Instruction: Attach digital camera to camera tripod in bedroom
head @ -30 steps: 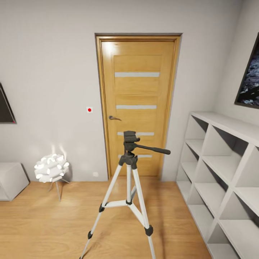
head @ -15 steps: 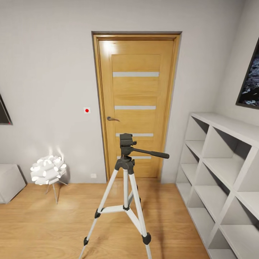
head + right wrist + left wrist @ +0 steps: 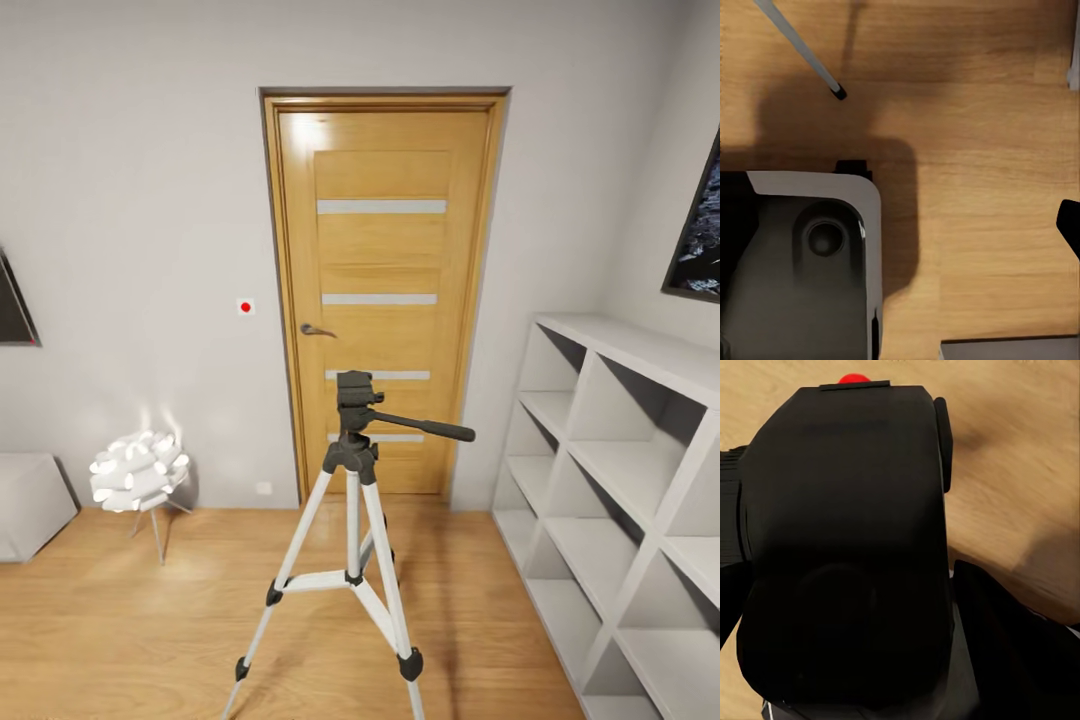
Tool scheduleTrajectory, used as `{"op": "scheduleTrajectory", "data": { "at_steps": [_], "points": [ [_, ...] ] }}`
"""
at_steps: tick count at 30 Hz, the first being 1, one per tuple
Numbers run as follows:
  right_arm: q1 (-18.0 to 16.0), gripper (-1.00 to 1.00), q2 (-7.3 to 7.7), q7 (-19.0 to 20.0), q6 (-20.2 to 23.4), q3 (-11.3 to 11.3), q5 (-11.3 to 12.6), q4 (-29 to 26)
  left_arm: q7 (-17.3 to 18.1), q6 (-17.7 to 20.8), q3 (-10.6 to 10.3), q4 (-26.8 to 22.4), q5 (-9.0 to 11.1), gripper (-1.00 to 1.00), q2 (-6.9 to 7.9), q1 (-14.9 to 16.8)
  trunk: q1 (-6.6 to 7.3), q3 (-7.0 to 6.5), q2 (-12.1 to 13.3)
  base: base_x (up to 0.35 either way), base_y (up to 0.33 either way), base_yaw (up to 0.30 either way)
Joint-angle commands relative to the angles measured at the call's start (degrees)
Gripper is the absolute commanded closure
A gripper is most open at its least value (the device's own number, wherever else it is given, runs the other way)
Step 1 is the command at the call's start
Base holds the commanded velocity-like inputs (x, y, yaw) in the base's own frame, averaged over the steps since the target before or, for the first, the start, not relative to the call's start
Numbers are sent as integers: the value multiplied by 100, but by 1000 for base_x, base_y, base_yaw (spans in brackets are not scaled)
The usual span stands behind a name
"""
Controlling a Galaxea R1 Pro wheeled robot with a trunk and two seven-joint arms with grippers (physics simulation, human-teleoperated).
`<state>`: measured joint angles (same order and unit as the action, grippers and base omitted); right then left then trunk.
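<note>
Black, boxy digital camera: seen very close in the left wrist view, red dot at its top edge, body blurred, lower edge cut off by the frame. Left gripper fingers appear as dark shapes flanking the camera on both sides, clenched on it; exact contact surfaces hard to make out.

Camera tripod: upright on the light wood floor of the bedroom, in front of the wooden door. Dark grey head bare, pan handle pointing toward the shelf side. Front leg tips cut off at the lower edge of the head view. One thin leg and black foot show in the right wrist view.

Right gripper: black fingers at the left and right edges of the right wrist view; they are wide apart, with nothing held between them.

White cube shelves: right of the tripod, partly out of frame. White cluster lamp: left, near the wall. Dark framed picture: right wall, mostly cropped.
</note>
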<state>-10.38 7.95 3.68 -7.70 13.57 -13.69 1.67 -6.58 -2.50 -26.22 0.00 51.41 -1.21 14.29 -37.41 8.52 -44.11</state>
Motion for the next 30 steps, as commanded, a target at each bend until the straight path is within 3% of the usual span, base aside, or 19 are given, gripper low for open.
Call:
{"op": "scheduleTrajectory", "data": {
  "at_steps": [1,18,22,30],
  "points": [
    [-7,-100,8,15,-36,48,-45,18,-27,-12,-50,-2,27,100,-2,4,-1,9,-7,0,0,204],
    [-7,-100,14,-13,-43,41,-74,9,-27,-13,-50,-7,27,100,-2,5,-1,9,-7,0,0,53],
    [-7,-100,9,-29,-59,43,-349,9,-27,-21,-50,-7,33,100,-2,4,-1,9,-7,0,0,0],
    [-7,-100,28,-33,-69,42,-490,9,-27,-22,-50,-9,35,100,-2,4,-1,9,-7,0,0,0]
  ]
}}
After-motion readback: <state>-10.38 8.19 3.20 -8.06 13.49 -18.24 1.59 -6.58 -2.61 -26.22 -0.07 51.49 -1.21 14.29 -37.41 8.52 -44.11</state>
